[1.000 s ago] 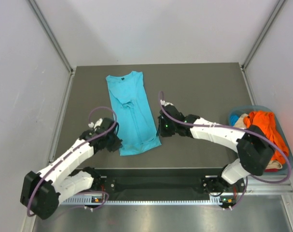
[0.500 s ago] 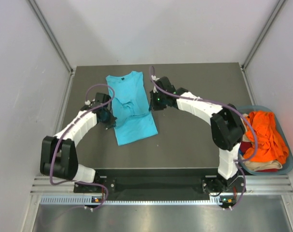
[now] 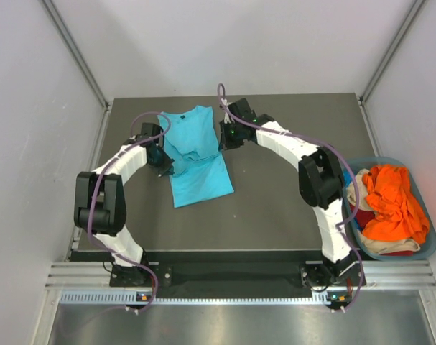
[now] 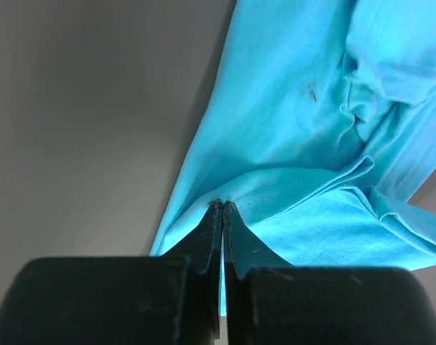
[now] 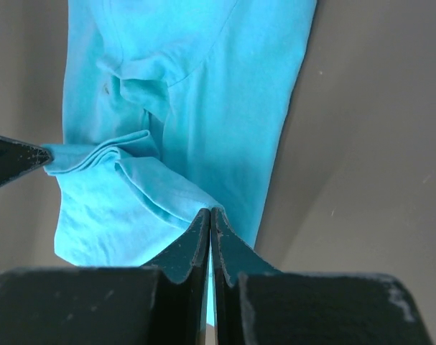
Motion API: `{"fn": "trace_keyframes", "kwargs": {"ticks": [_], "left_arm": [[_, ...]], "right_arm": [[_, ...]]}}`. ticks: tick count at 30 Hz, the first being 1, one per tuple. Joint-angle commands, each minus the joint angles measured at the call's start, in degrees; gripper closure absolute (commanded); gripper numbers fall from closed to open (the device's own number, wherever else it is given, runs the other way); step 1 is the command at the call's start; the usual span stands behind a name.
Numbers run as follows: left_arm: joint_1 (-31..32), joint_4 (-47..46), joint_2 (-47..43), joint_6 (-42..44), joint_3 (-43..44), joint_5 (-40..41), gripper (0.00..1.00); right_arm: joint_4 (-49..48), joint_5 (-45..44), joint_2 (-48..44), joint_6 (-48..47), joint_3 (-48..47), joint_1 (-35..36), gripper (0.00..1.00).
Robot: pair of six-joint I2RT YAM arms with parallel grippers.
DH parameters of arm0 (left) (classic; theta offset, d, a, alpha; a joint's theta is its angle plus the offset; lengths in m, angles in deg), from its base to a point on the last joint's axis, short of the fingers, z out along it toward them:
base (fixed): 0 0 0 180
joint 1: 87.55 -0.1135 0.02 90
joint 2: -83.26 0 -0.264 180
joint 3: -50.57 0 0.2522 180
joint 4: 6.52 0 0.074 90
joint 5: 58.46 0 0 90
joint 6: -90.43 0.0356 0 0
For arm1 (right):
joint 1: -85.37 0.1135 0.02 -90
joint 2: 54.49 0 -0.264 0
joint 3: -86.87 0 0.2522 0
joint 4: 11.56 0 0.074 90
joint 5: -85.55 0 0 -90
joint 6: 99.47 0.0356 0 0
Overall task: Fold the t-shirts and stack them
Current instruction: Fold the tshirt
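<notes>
We pinch the bright turquoise cloth t-shirt (image 3: 196,154) in left jaws and right jaws, mid-fold; crumpled orange shirts (image 3: 390,205) in the blue-grey plastic basket (image 3: 424,251) are not yet folded.

Left hand (image 4: 223,208) clamped, right hand (image 5: 210,213) clamped

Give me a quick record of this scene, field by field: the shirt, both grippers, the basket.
shirt: turquoise shirt on the table, collar at the far end, partly doubled over
left gripper: shut on the shirt's left edge
right gripper: shut on the shirt's right edge
basket: right of the table, orange shirt on top of others
folded stack: none visible
</notes>
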Motion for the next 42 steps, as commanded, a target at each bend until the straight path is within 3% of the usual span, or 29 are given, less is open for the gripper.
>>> {"fn": "trace_keyframes", "kwargs": {"ticks": [1,8,23,37,39,42], "left_arm": [[-1.2,-2.4,1.5,1.1,3.5,-1.0,1.00],[-2.4,0.0,5.5,1.6,8.8,-3.0,1.00],[-2.9,0.5,7.6,1.5,10.8,0.9,1.00],[-4.5,-1.2,11.6,1.9,12.1,-1.4,1.00],[-4.5,0.5,12.6,2.4,12.9,-1.3,1.00],[-4.6,1.4,11.6,2.9,13.4,0.7,0.84]], "right_arm": [[1.0,1.2,1.7,-2.0,-4.8,-1.8,1.00],[1.6,2.7,5.1,-2.7,-9.6,-3.5,1.00],[-5.5,6.3,8.2,-2.5,-10.1,-4.5,1.00],[-9.1,8.5,11.4,-1.3,-11.0,-5.8,1.00],[-9.6,8.8,11.8,-1.2,-11.1,-6.0,0.95],[-9.7,8.9,12.5,-1.6,-11.9,-6.2,0.88]]}}
